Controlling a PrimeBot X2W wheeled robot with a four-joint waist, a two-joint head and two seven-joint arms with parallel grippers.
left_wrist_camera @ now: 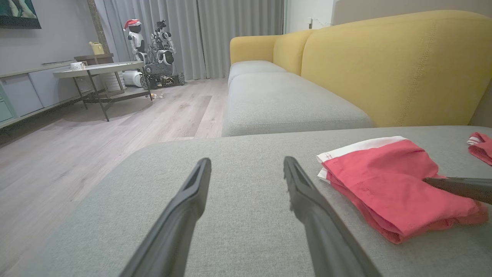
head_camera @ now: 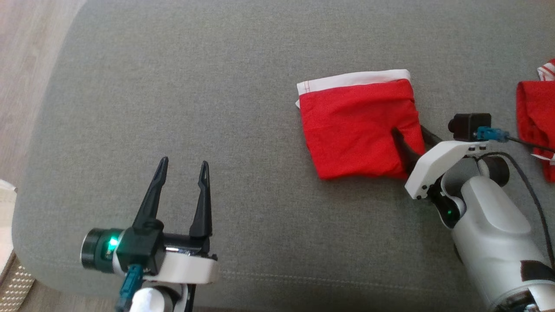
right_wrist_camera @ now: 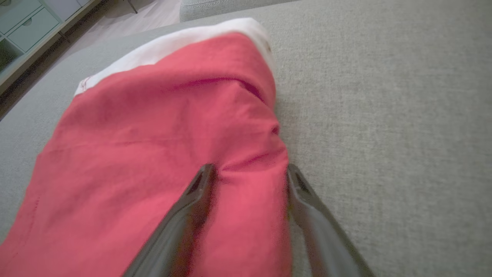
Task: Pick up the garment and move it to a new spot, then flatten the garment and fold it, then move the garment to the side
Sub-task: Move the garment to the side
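Observation:
The garment (head_camera: pixel 355 125) is a red piece with a white waistband, folded into a rough square on the grey cushion (head_camera: pixel 173 86). My right gripper (head_camera: pixel 408 130) is open at the garment's right edge, one finger lying on the red cloth and the other just off it on the cushion. In the right wrist view the red garment (right_wrist_camera: pixel 153 134) puckers slightly between the spread fingers of the right gripper (right_wrist_camera: pixel 250 167). My left gripper (head_camera: pixel 184 162) is open over bare cushion, well left of the garment. The left wrist view shows the left gripper (left_wrist_camera: pixel 246 161) with the garment (left_wrist_camera: pixel 384 184) to its right.
A second red and white cloth (head_camera: pixel 535 112) lies at the cushion's far right. A yellow sofa backrest (left_wrist_camera: pixel 384 65) rises behind the cushion. Wooden floor (head_camera: pixel 26 65) runs along the cushion's left edge, with a low table (left_wrist_camera: pixel 96 69) and another robot (left_wrist_camera: pixel 153 50) across the room.

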